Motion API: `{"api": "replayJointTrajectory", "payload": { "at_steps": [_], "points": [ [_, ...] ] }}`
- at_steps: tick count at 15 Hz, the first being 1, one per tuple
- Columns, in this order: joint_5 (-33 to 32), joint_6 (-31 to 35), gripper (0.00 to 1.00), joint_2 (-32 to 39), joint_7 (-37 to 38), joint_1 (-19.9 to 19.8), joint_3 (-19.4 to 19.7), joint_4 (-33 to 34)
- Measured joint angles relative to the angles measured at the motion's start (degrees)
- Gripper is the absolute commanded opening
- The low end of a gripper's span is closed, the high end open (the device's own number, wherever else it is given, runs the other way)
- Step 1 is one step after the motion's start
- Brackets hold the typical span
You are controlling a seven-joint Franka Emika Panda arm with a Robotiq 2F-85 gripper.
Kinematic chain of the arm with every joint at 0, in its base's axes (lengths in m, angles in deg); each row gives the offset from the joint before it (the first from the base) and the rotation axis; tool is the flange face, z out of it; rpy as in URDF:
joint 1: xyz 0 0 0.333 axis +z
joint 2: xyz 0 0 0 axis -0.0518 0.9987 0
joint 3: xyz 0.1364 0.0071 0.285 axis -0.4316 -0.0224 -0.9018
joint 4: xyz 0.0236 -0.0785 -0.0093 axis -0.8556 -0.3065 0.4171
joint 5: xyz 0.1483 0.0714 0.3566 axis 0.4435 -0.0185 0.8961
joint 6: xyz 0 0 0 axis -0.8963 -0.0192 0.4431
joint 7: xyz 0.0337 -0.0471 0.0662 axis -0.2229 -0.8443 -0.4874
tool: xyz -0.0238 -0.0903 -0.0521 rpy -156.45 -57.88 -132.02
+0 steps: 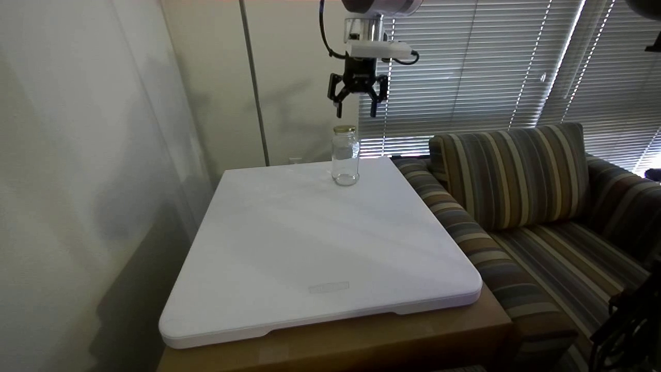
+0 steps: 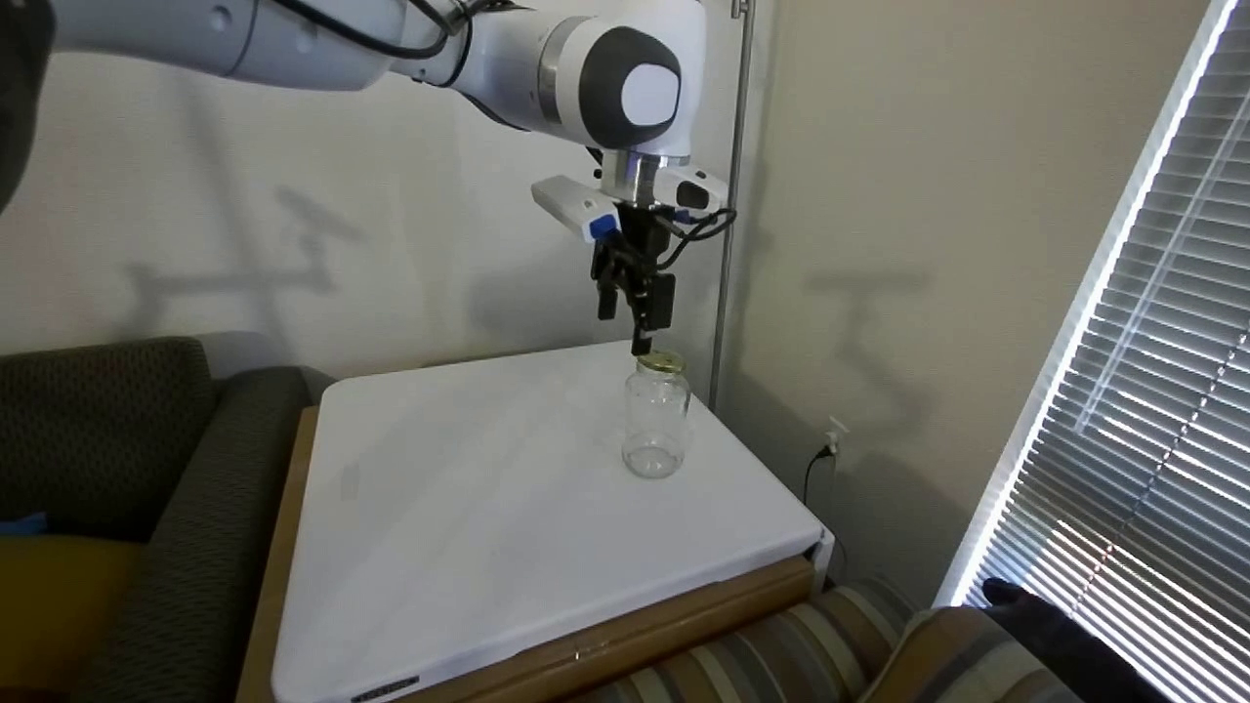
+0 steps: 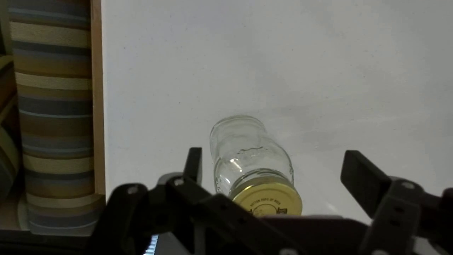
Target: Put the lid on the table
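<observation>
"Gold lid (image 3: 267, 198), clear jar (image 3: 253, 152). How do things stand?"

"The lid sits on the jar, which stands upright near an edge of the table (image 1: 310, 222). The pincer (image 1: 356, 112) hangs just above, spread wide, holding nothing."

"How would you take it off?"

"Centre first. In the wrist view the lid falls between the fingers (image 3: 364, 180), though the pincer itself hides its lower part. Then come straight down, one finger either side of the rim, and squeeze the rim, not the glass."

"Is it screwed on?"

"Can't tell. If so, it likely wants a twist before the lift, or the jar may turn or come up too. Afterwards I'd lay the lid flat on bare table, well apart from the jar."

"Any writing?"

"Round the lid, something like 'button pops up when', the rest hidden, and a dark mark (image 3: 282, 211), too small to make out. The table carries a faint label (image 1: 329, 287) on top and a dark strip (image 2: 386, 689) along its edge, neither legible. No brand that I can name."
</observation>
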Motion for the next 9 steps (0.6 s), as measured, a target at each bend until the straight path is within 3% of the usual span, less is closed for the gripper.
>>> {"api": "replayJointTrajectory", "payload": {
  "at_steps": [9],
  "points": [
    [-0.1, -2.0, 1.00, 0.1, 0.0, 0.2, 0.1, 0.1]
  ]
}}
